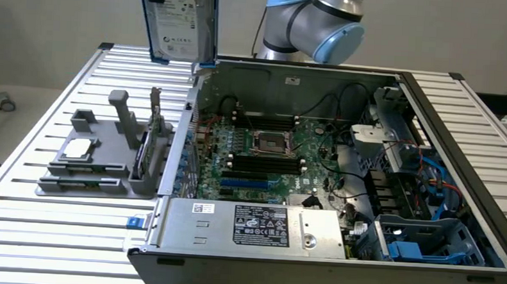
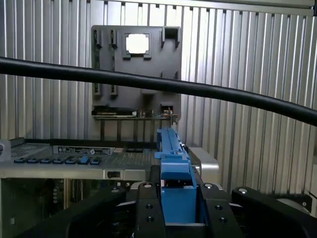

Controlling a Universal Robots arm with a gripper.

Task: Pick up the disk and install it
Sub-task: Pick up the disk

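Observation:
The disk [image 1: 180, 23], silver-grey with a white label and a blue carrier frame, hangs upright high above the slatted table, over the back left corner of the open computer case [image 1: 321, 158]. In the wrist view my gripper [image 2: 177, 208] is shut on it. Its black fingers [image 2: 148, 208] press the blue frame edge [image 2: 171, 153] from both sides. The disk is clear of everything below it.
A grey parts holder [image 1: 98, 167] on the exterior view's left carries a small silver chip [image 1: 78, 148] and an upright circuit card [image 1: 155, 144]. A blue drive cage [image 1: 429, 243] sits in the case's front right corner. The arm's elbow [image 1: 323, 23] stands behind the case. A black cable [image 2: 148, 82] crosses the wrist view.

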